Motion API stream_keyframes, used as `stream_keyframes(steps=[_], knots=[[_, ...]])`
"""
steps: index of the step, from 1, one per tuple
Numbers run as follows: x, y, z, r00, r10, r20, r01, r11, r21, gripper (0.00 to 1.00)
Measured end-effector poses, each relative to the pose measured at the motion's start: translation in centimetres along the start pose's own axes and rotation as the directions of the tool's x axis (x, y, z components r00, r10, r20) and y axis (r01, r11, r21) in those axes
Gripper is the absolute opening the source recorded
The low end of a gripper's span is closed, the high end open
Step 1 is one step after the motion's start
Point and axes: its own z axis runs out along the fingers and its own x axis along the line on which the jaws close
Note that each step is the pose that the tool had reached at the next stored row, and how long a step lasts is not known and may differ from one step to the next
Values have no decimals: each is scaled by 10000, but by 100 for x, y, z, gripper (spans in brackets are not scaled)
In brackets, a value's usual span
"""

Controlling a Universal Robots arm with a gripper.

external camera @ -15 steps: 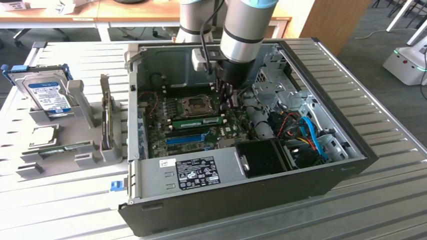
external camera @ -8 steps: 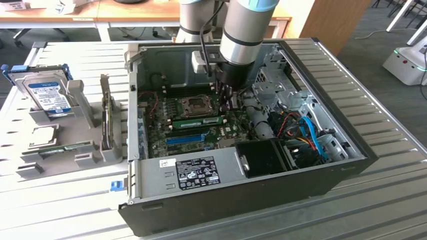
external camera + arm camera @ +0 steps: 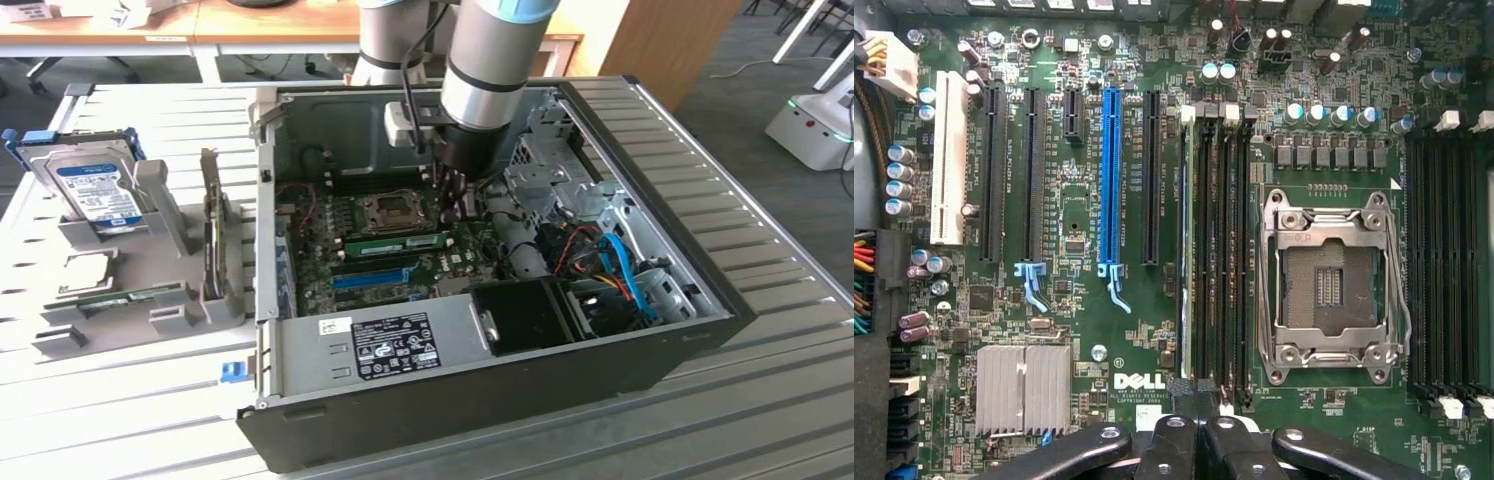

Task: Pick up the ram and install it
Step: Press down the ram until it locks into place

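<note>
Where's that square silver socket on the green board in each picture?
Exterior view: the socket sits inside the case, to the exterior view's left of the arm.
Wrist view: the socket lies between two banks of black memory slots.
Shared landmark: the long blue slot.

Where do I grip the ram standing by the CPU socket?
Take the ram by its top edge, mid-length, pinching its flat faces, probably straight down from above. It stands on edge in the motherboard, lower edge buried, CPU socket beside it, so only the top is free.
</note>
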Motion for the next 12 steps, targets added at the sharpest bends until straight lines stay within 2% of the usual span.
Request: stream_keyframes(steps=[12], knots=[[1, -21, 24, 10000, -1, -1, 1, 10000, 1, 11]])
